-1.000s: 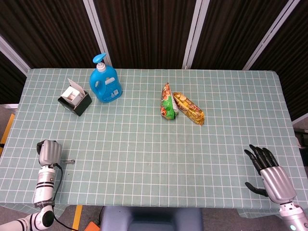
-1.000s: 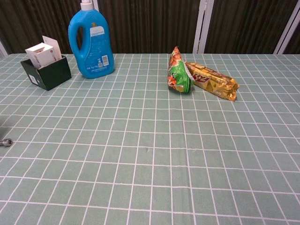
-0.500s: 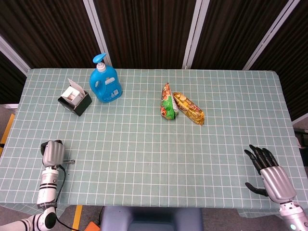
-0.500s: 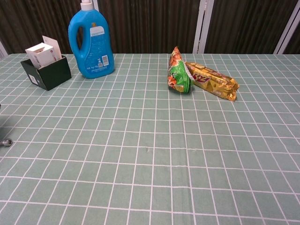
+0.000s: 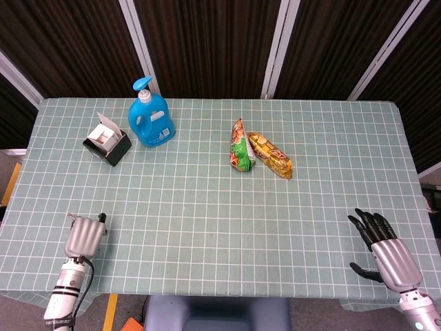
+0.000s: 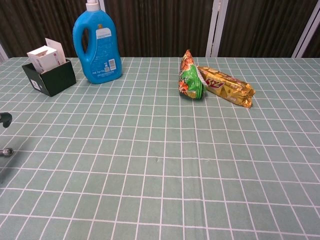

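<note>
My left hand (image 5: 84, 236) hovers at the near left of the green checked table (image 5: 207, 214). Only its silver back shows, with one dark fingertip (image 5: 102, 218) poking out. That fingertip (image 6: 5, 119) also enters the chest view at the left edge. A long metal wrench (image 6: 7, 151) lies on the cloth just below it. I cannot tell how the fingers lie, and I see nothing held. My right hand (image 5: 382, 249) is at the near right edge, fingers spread and holding nothing.
A blue detergent bottle (image 5: 151, 117) (image 6: 97, 45) stands far left. A black box (image 5: 109, 148) (image 6: 50, 77) holding a white carton sits beside it. A green snack bag (image 5: 240, 146) (image 6: 190, 77) and a gold packet (image 5: 270, 155) (image 6: 226, 86) lie touching at the far centre.
My left hand slid nearer and slightly right, now covering the wrench in the head view. Its fingertip has entered the chest view. The right hand has barely moved.
</note>
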`<action>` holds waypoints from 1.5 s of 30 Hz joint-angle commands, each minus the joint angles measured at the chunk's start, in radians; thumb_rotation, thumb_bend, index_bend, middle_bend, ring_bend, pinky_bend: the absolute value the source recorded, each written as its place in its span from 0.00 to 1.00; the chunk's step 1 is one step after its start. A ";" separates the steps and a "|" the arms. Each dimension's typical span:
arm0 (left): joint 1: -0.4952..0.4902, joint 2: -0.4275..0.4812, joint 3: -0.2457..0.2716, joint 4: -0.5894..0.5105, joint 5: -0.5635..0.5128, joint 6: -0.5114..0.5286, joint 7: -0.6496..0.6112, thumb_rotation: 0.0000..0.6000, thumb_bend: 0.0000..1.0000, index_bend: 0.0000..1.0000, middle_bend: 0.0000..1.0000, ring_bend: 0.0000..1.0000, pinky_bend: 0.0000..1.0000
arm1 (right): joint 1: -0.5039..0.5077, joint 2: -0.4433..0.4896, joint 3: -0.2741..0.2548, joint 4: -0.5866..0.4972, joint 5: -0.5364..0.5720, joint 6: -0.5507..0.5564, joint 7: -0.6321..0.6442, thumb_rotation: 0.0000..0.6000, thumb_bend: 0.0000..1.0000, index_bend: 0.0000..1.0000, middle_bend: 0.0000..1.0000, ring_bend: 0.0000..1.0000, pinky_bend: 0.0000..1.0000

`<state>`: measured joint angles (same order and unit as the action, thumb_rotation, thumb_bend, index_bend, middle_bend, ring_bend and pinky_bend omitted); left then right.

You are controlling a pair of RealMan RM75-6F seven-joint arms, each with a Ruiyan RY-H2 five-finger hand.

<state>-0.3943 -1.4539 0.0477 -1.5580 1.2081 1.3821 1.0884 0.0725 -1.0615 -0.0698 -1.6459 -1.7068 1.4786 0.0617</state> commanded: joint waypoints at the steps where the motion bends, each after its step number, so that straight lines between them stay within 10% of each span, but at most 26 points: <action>1: 0.047 0.063 0.011 0.028 0.076 -0.107 -0.633 1.00 0.41 0.39 1.00 1.00 1.00 | 0.000 0.003 -0.002 0.001 -0.005 0.003 0.005 1.00 0.27 0.00 0.00 0.00 0.00; 7: 0.075 -0.066 -0.052 0.335 0.144 -0.065 -1.043 1.00 0.40 0.43 1.00 1.00 1.00 | 0.002 0.001 -0.002 0.002 -0.003 -0.003 0.004 1.00 0.27 0.00 0.00 0.00 0.00; 16: 0.103 -0.209 -0.071 0.634 0.149 -0.074 -1.152 1.00 0.39 0.43 1.00 1.00 1.00 | 0.003 -0.004 0.000 0.002 0.003 -0.009 -0.005 1.00 0.27 0.00 0.00 0.00 0.00; 45: 0.142 -0.221 -0.080 0.659 0.186 -0.090 -1.144 1.00 0.39 0.48 1.00 1.00 1.00 | 0.001 -0.002 -0.002 0.002 -0.003 -0.001 -0.002 1.00 0.27 0.00 0.00 0.00 0.00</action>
<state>-0.2516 -1.6735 -0.0316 -0.9007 1.3937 1.2939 -0.0564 0.0731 -1.0630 -0.0721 -1.6440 -1.7100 1.4780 0.0596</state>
